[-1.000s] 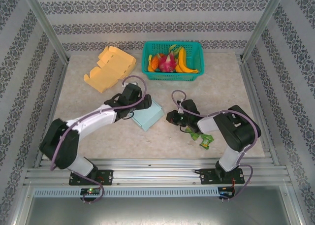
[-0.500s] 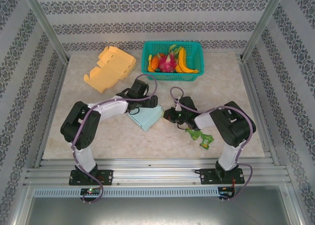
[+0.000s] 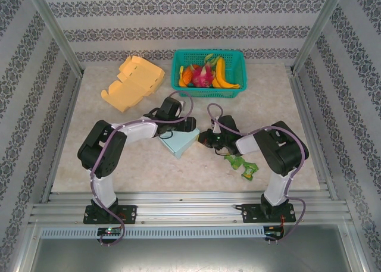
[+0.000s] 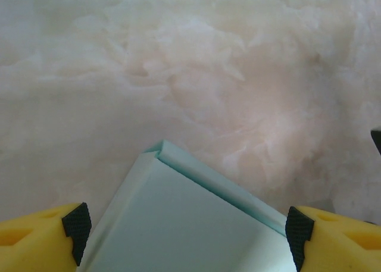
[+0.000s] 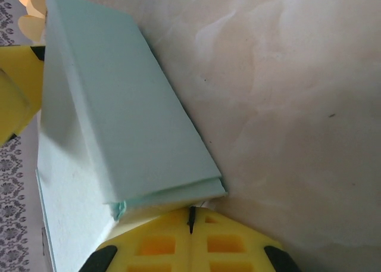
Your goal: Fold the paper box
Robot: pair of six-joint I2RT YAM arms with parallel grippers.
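Now straddling the pale blue paper box (image 3: 180,141) in the middle of the bench (image 3: 262,99) with the left pincer (image 4: 186,224) spread wide, with the clenched right pincer (image 5: 190,221) touching its corner.

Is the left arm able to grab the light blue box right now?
Probably yes. The left claw is open, with its jaws on either side of a corner of the light blue box, and nothing looks to be in the way.

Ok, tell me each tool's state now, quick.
Left tool: open, jaws either side of the light blue box.
Right tool: shut, tip at the box's edge.
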